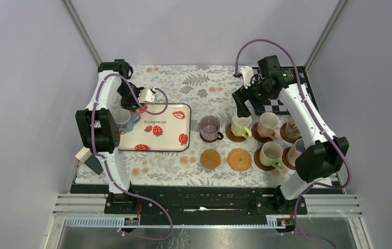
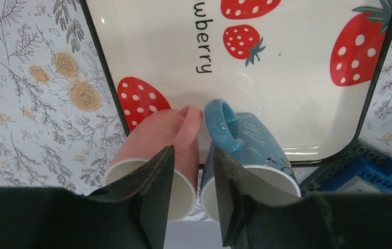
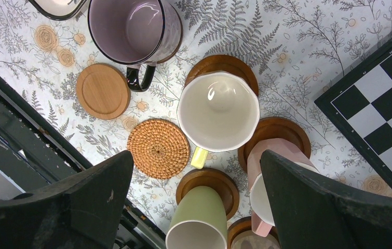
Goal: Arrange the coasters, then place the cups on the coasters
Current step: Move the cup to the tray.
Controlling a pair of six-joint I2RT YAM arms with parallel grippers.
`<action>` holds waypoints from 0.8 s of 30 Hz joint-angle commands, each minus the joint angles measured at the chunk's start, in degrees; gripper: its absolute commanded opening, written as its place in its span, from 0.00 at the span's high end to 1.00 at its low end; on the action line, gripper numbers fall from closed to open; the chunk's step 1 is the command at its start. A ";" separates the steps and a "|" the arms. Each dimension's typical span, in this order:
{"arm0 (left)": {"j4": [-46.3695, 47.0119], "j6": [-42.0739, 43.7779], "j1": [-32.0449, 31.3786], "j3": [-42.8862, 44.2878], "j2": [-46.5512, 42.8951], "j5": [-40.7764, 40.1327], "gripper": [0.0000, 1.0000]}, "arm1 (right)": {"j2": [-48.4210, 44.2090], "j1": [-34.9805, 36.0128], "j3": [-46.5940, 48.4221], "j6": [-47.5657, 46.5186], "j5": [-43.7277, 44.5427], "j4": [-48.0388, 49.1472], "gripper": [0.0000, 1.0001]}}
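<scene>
1. Brown discs already carry most of the set. On the right half of the bench (image 1: 183, 83), six cups stand on coasters: the purple cup (image 1: 209, 126), the cream cup (image 1: 241, 124), the pale pink cup (image 1: 269, 121), the patterned cup (image 1: 292, 127), the green cup (image 1: 272, 153), and a sixth cup (image 1: 294, 150) partly hidden by the right arm.
2. Two coasters lie bare in the front row, just left of the green cup: the bamboo coaster (image 1: 210, 158) and, just beside it, the woven coaster (image 1: 239, 159).
3. Two cups are not yet placed. The salmon mug (image 2: 154, 142) and the blue mug (image 2: 251, 145) stand touching at the left end of the strawberry tray (image 1: 167, 137), well apart from the bare coasters.
4. The left claw (image 2: 193, 150) is down over that pair with its jaws partly closed. One finger sits over each mug's mouth and the adjoining rims lie between them. Whether it grips either mug I cannot tell.
5. The right claw (image 3: 196, 158) hangs spread wide above the seated cups and holds nothing.
6. By my reckoning about three quarters of the placing is done. What remains is to carry the two tray mugs to the bamboo and woven coasters.
</scene>
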 commanded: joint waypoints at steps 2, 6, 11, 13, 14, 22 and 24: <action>-1.45 5.58 -0.31 0.31 0.51 -0.92 0.60 | -1.42 0.51 -0.16 0.88 0.37 -0.09 0.00; 0.92 7.61 -0.82 -2.61 -0.48 -1.78 0.59 | -1.70 0.52 -0.27 0.89 0.21 -0.35 0.00; 2.66 9.04 -1.63 -3.57 -0.16 -3.13 0.59 | -1.92 0.51 -0.28 1.04 0.25 -0.50 0.00; 4.06 9.40 -1.90 -4.05 0.04 -3.69 0.58 | -2.14 0.48 -0.21 1.06 0.12 -0.61 0.00; 4.81 9.64 -2.05 -4.40 0.11 -3.92 0.58 | -2.27 0.52 -0.25 1.12 -0.06 -0.65 0.00; 6.83 11.33 -2.28 -4.24 1.75 -6.66 0.59 | -2.66 0.47 -0.40 1.08 0.46 -0.98 0.00; 7.34 11.97 -2.28 -4.59 1.79 -7.46 0.61 | -2.91 0.48 -0.63 1.22 0.57 -0.89 0.00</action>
